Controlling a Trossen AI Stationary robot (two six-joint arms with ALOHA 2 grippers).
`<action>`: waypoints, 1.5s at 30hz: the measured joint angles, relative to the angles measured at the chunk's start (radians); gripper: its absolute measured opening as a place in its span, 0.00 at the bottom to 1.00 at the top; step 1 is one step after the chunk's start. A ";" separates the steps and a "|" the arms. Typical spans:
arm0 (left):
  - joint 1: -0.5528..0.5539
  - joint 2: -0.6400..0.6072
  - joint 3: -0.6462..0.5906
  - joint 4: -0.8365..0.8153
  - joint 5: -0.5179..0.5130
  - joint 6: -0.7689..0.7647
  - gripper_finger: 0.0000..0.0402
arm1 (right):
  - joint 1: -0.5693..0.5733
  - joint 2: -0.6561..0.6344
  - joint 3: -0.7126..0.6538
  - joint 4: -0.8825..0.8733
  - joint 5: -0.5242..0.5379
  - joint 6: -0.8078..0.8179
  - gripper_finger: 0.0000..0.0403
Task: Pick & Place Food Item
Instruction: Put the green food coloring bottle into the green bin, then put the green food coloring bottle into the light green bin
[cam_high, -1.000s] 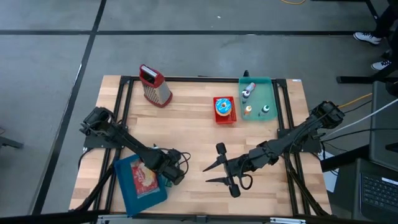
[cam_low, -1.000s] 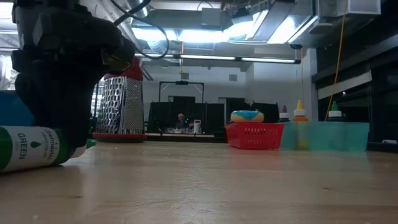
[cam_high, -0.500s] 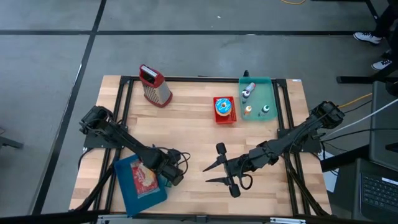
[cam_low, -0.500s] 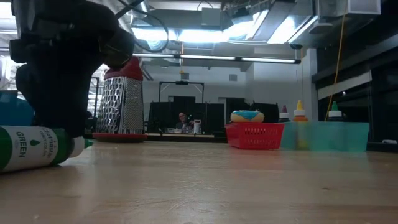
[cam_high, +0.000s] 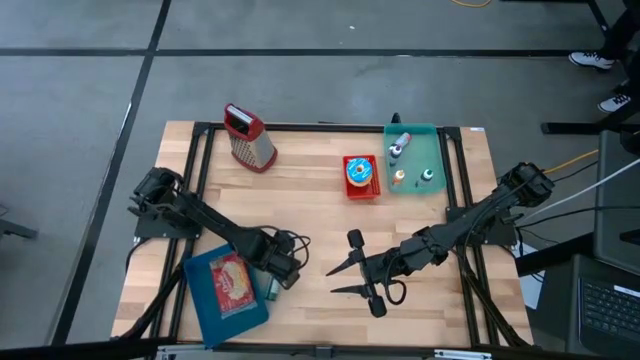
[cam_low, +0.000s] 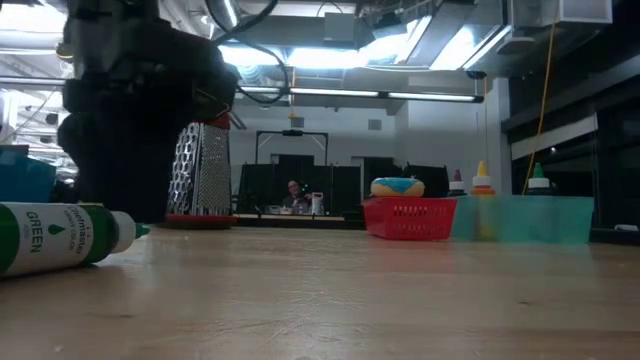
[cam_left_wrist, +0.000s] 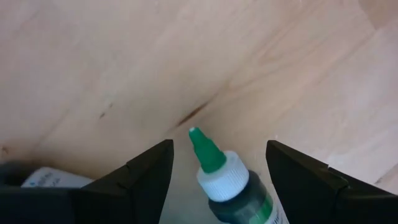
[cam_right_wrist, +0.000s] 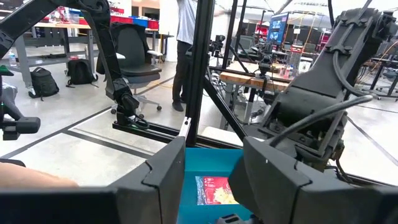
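A green bottle (cam_left_wrist: 227, 186) with a white cap and a green nozzle lies on its side on the wooden table, just right of the blue tray (cam_high: 205, 312); it also shows in the high view (cam_high: 268, 291) and the low view (cam_low: 55, 238). My left gripper (cam_left_wrist: 219, 146) points down over it, open, one finger on each side of the nozzle and cap, touching neither. In the high view it is near the tray's right edge (cam_high: 283, 270). My right gripper (cam_high: 338, 278) hangs open over the table's middle, pointing level toward the left, with nothing between its fingers.
A red packet (cam_high: 232, 284) lies in the blue tray. A metal grater (cam_high: 248, 138) stands at the far left. A red basket with a frosted doughnut (cam_high: 360, 175) and a green bin (cam_high: 424, 140) with small bottles stand at the far right. Bare wood lies between.
My left gripper has shifted a little toward the table's right, off the blue tray's edge, staying open. The red packet now shows whole, and the green bottle lies where it was, its cap no longer partly hidden in the low view.
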 joint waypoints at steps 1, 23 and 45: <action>0.004 0.000 0.000 0.000 0.000 0.004 0.62 | 0.000 0.000 0.000 0.000 0.000 0.000 0.41; -0.031 0.074 0.001 0.004 0.009 -0.024 0.53 | 0.000 0.000 0.000 0.000 0.000 0.004 0.41; -0.015 0.037 0.077 0.073 -0.170 0.207 0.15 | 0.000 0.000 0.000 -0.001 0.000 0.007 0.41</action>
